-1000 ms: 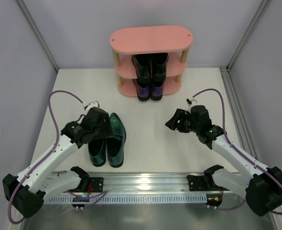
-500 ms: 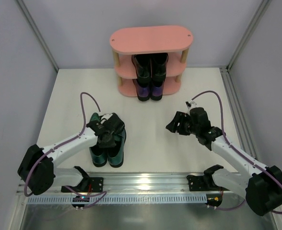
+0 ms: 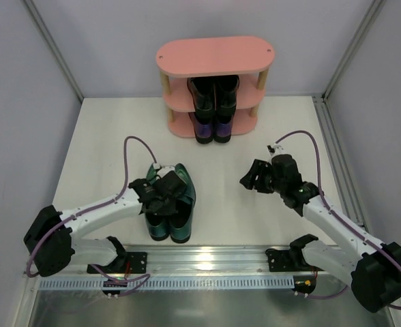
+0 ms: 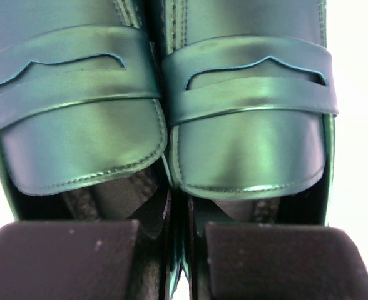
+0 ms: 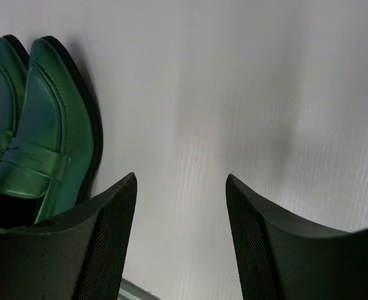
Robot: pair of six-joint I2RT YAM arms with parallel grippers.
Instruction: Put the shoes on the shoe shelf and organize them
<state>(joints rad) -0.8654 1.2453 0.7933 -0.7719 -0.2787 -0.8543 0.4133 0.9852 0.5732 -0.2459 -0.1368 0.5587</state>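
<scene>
Top external view, noted largest to smallest.

White table (image 3: 255,225): the pink shoe shelf (image 3: 214,54) stands at its far edge, against the back wall.

Left arm reaches in from the near-left, well in front of the shelf. Right arm reaches in from the near-right, also well in front of it.

Black pair (image 3: 214,92) sits on the shelf's middle tier. Purple pair (image 3: 211,128) sits on the bottom tier, directly under the black pair, with ends showing at the front edge.

Teal-green pair (image 3: 176,218) lies side by side on the table, well in front of the shelf and slightly left of its centre.

Left gripper (image 3: 163,191) is over that pair. In the left wrist view, one finger (image 4: 65,256) goes into each shoe opening. The jaws are closed, pinching the two adjoining inner walls together.

Right gripper (image 3: 254,176) hangs in front of the shelf, off to its right, apart from every shoe. In the right wrist view its fingers (image 5: 102,250) stand apart with only bare table between them.
</scene>
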